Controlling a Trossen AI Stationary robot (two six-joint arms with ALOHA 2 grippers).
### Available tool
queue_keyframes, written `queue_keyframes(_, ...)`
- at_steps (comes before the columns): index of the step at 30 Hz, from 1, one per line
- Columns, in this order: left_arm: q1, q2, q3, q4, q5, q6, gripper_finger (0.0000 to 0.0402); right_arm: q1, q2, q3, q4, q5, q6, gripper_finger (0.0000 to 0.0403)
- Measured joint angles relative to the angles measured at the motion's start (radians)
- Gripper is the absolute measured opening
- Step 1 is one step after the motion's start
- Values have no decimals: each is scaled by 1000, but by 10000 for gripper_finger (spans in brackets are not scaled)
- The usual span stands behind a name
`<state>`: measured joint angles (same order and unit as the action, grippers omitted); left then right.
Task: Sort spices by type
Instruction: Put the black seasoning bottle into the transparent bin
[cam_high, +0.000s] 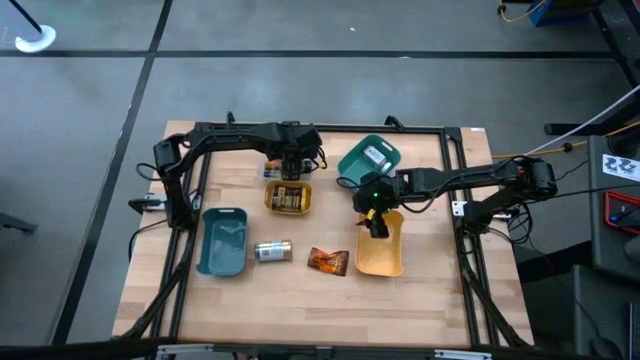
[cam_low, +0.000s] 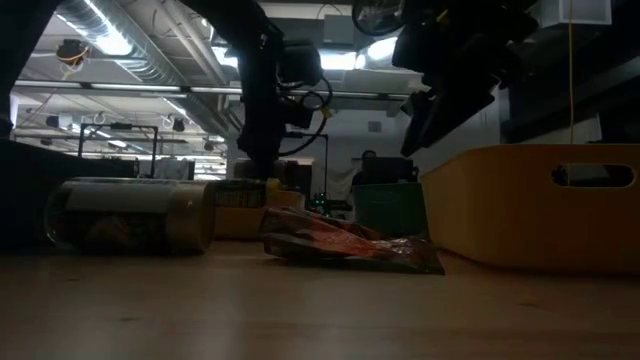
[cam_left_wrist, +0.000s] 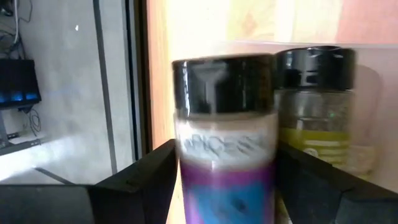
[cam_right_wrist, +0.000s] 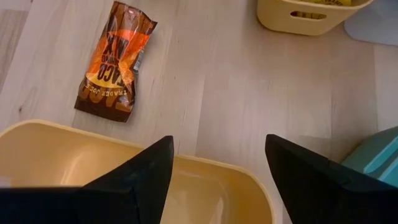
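Observation:
My left gripper is at the table's far side, over a clear tray, shut on a purple-labelled spice jar with a black cap. A second jar with yellow-green contents lies beside it. My right gripper is open and empty, just above the orange tray; its fingers frame the tray's rim. A jar lies on its side on the table's middle. The orange-brown packet lies flat next to it and shows in the right wrist view. Several jars lie in the small yellow tray. My left gripper pinches the purple-labelled jar's body, just below the black cap, between its two fingers. The fingers come from above and lie across the jar. Whether the jar is lifted off the tray cannot be told.
A blue tray stands at the near left. A teal tray at the far right holds a white-labelled jar. In the low view the lying jar, the packet and the orange tray stand in a row.

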<state>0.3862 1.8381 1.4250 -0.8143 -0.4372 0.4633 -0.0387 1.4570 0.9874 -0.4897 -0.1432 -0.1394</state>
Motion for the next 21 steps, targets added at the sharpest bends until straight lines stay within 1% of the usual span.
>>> queue_keyframes(12, -30, -1, 12, -89, -8, -37, 235, 0, 0, 0, -15, 0, 0, 254)
queue_keyframes(21, -60, -18, 12, -96, -2, -42, 235, 0, 0, 0, -15, -1, 1, 254)
